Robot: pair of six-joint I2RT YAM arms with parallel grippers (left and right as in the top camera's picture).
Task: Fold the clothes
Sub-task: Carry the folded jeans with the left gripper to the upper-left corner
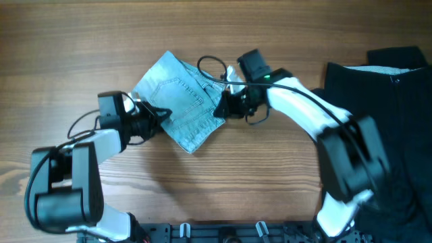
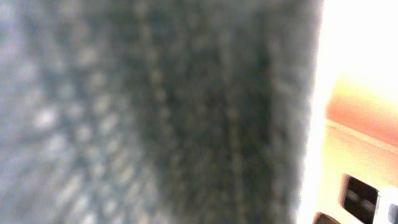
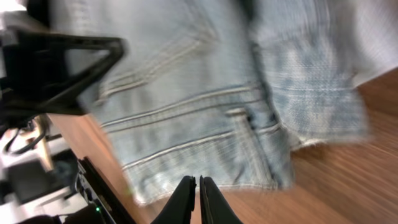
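Observation:
The light blue denim shorts [image 1: 177, 100] lie folded and angled on the wooden table, back pocket up. My left gripper [image 1: 160, 113] is at their left edge and looks clamped on the cloth. Blurred denim [image 2: 143, 112] fills the left wrist view and hides the fingers. My right gripper [image 1: 220, 108] is at the shorts' right edge. In the right wrist view its fingers [image 3: 199, 183] are shut with nothing between them, just off the hem of the shorts [image 3: 205, 106], over bare wood.
Black garments [image 1: 395, 101] cover the table's right side. A black cable [image 1: 212, 64] loops behind the shorts. The left arm's black finger [image 3: 74, 59] shows in the right wrist view. Bare wood [image 1: 243, 182] lies in front.

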